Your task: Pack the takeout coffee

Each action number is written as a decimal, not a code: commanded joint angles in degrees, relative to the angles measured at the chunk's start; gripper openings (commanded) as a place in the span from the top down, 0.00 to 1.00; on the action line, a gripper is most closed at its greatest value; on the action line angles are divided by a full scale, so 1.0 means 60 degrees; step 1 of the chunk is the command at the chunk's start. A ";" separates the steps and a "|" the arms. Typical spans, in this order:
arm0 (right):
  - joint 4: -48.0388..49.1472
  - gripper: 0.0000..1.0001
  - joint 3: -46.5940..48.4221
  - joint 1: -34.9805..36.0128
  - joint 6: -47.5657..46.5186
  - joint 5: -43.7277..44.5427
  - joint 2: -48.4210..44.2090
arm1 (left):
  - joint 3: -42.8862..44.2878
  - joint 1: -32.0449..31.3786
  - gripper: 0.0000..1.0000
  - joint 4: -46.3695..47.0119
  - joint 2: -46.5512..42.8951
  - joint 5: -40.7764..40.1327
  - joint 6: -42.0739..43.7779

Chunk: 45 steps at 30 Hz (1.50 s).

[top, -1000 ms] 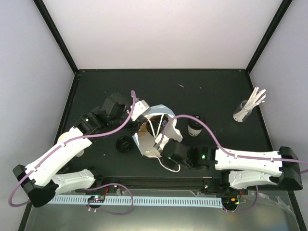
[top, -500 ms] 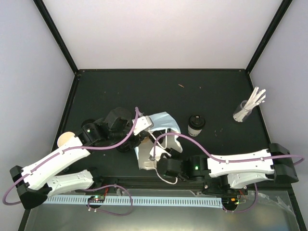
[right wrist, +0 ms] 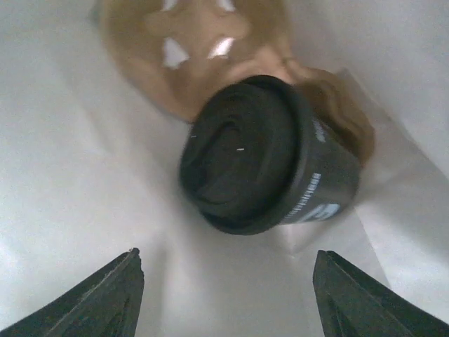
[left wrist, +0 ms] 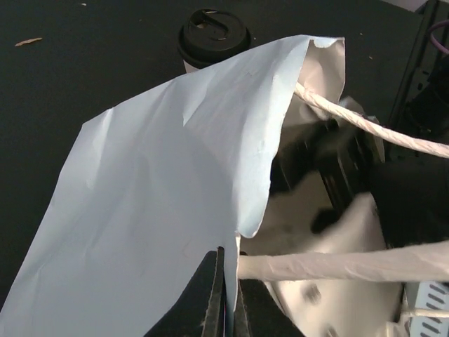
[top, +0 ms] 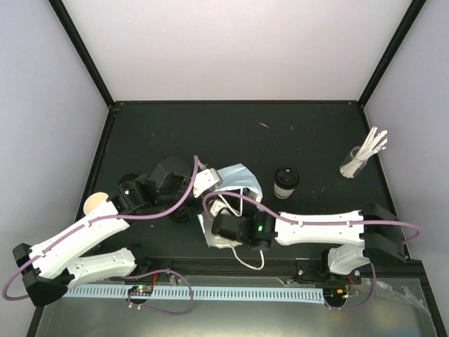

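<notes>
Black table [top: 210, 133], lilac walls [top: 238, 49], bag [top: 238, 175], lidded cup [top: 285, 184]

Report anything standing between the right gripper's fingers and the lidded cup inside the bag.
Nothing visible does. The right gripper has open fingers, and the lidded cup sits straight ahead of them, against the brown carrier inside the bag.

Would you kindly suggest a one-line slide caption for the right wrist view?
Open right gripper facing a black-lidded cup and the brown carrier inside the bag.
</notes>
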 commanded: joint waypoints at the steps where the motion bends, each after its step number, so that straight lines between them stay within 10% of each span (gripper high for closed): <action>1: 0.0814 0.28 -0.0076 -0.0761 0.0972 -0.0716 -0.0860 | -0.0177 -0.0094 0.98 0.0135 -0.0192 0.0207 -0.0332; 14: 0.2231 0.01 -0.0513 -0.1768 0.2771 -0.0078 -0.0129 | -0.0595 -0.0155 0.98 0.0583 -0.0005 0.0721 -0.0550; 25: 0.4369 0.00 -0.0675 -0.2201 0.2399 -0.0387 0.1097 | -0.0732 -0.0175 0.98 0.0889 0.0129 0.1105 -0.0587; 39: 0.7535 0.42 -0.2886 -0.2262 0.1651 -0.1758 -0.0187 | -0.0820 -0.0172 0.98 0.1142 -0.0630 0.0638 -0.1055; 45: 0.7475 0.43 -0.3298 -0.2258 0.2171 -0.2118 -0.0195 | -0.1397 -0.0167 0.98 0.2176 -0.1439 0.0843 -0.1114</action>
